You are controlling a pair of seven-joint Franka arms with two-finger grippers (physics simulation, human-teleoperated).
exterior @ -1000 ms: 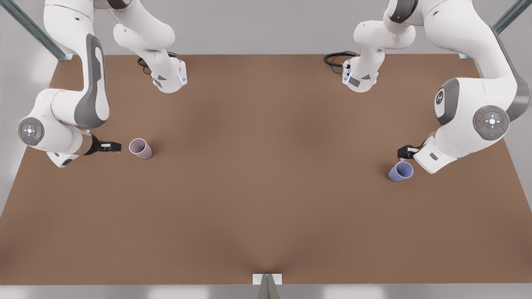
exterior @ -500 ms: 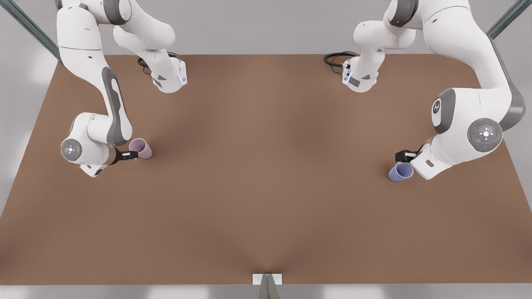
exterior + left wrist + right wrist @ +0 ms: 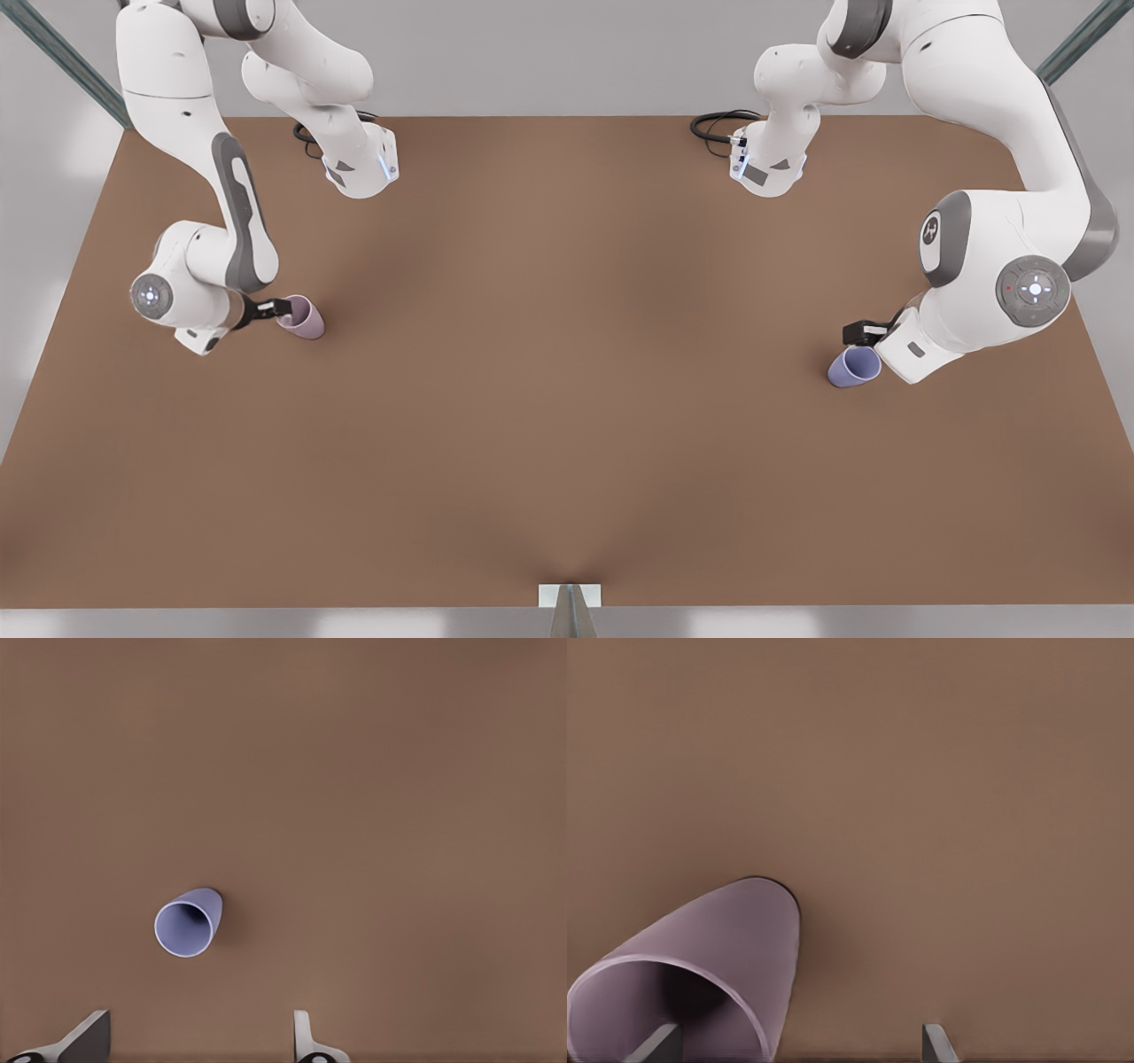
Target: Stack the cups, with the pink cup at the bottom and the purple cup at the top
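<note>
The right gripper has closed in on the pink cup at the front view's left, fingers apart, one inside the rim and one outside. The left gripper has barely moved; it hovers spread above the purple cup, far across the table. Both cups stand ungrasped, so stacking hasn't begun.

pink cup rim partly cropped
</note>
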